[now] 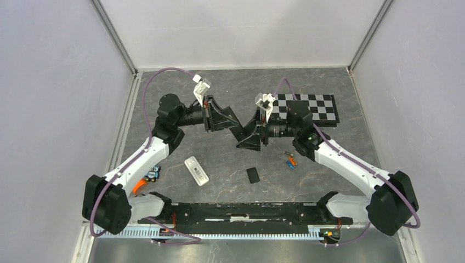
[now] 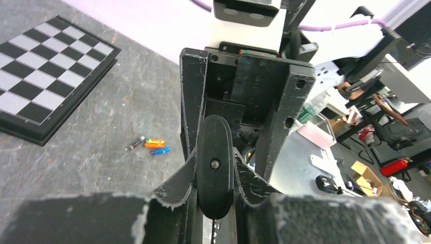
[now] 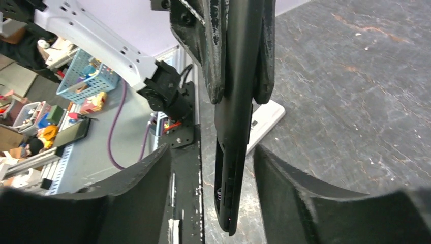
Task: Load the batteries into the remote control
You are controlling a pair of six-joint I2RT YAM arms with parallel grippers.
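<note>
My left gripper is shut on a black remote and holds it in the air above the table's middle. In the right wrist view the remote hangs down between my right gripper's open fingers, apart from both; its battery bay is open and a spring shows inside. In the top view the left gripper and right gripper meet tip to tip. The batteries, orange, blue and a darker one, lie together on the table right of the middle, and show in the left wrist view.
A white remote lies left of the middle and a small black cover lies near the front. A checkerboard sits at the back right. A small blue and orange thing lies by the left arm.
</note>
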